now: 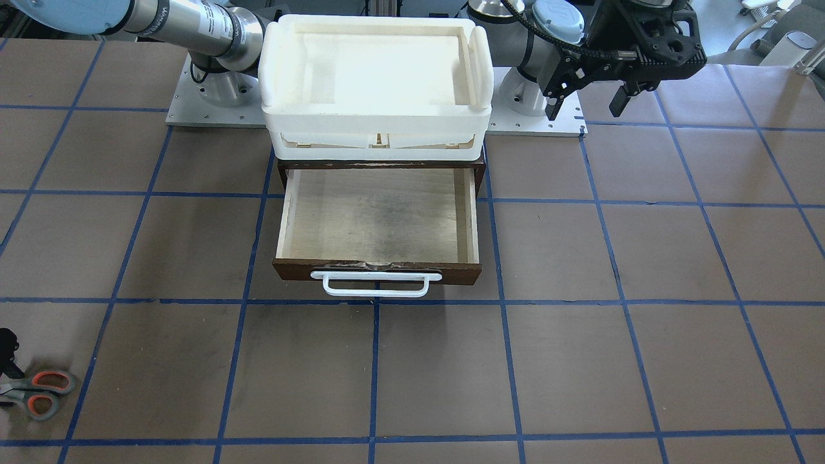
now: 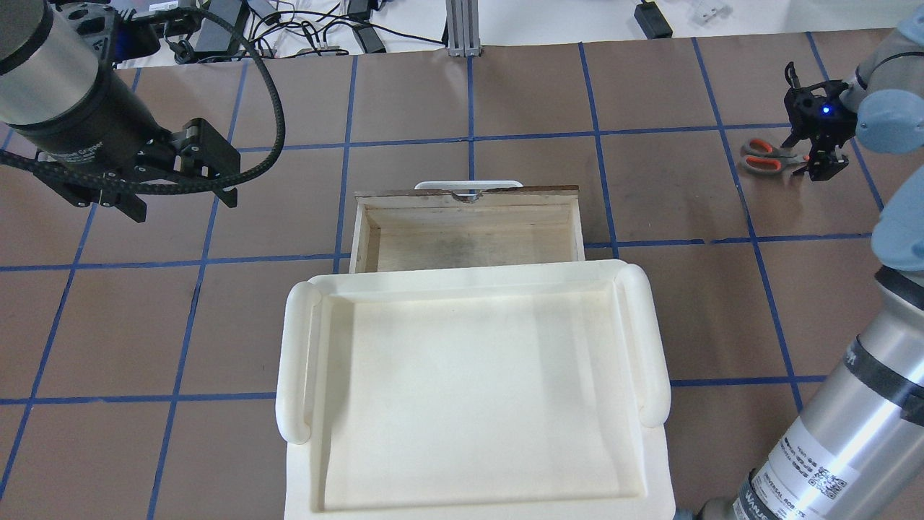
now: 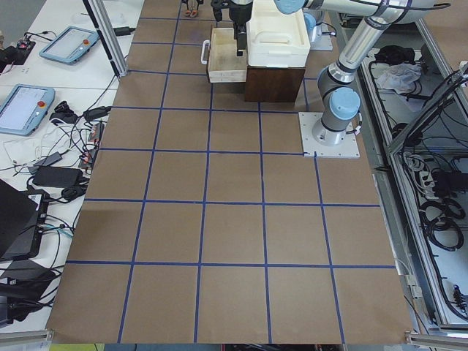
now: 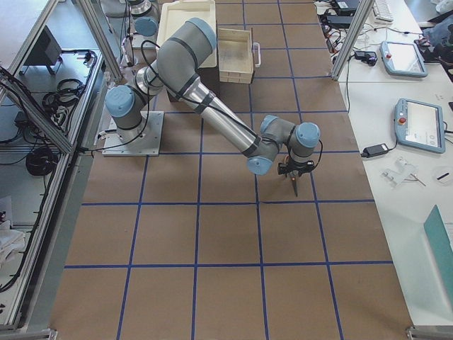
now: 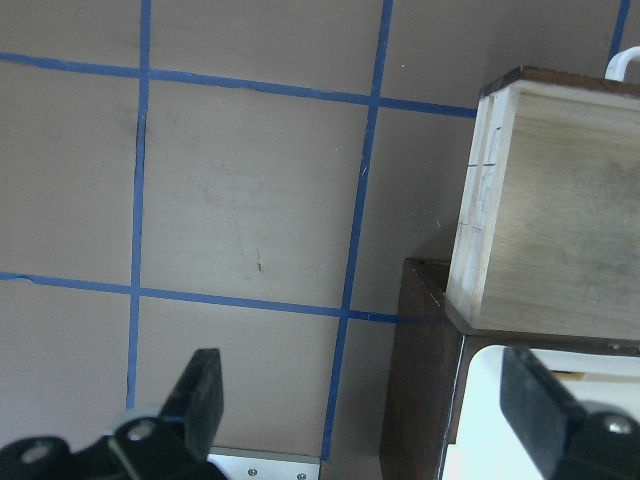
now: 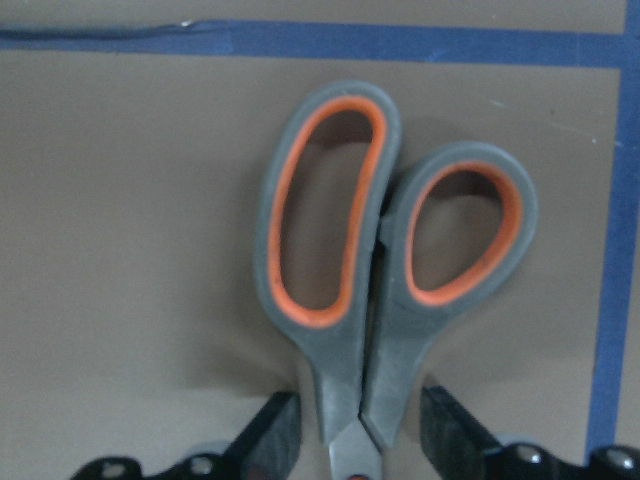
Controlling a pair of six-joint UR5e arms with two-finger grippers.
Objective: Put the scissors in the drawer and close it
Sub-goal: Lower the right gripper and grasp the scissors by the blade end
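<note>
The scissors (image 1: 38,393) (image 2: 765,155) lie flat on the brown table, grey handles with orange linings, far to the robot's right of the drawer. My right gripper (image 2: 819,162) (image 6: 360,440) is down at them, open. Its fingers (image 6: 272,432) stand on either side of the scissors (image 6: 380,270) just below the loops, with narrow gaps; the blades are hidden under it. The wooden drawer (image 1: 377,267) (image 2: 469,195) is pulled out and holds nothing. My left gripper (image 1: 586,100) (image 2: 177,202) hangs open above the table on the drawer's other side, holding nothing.
A white plastic tray (image 1: 374,116) (image 2: 289,361) sits on top of the dark cabinet, above the drawer. A white bar handle (image 1: 377,283) juts from the drawer front. Blue tape lines grid the table. Both arm bases stand behind the cabinet.
</note>
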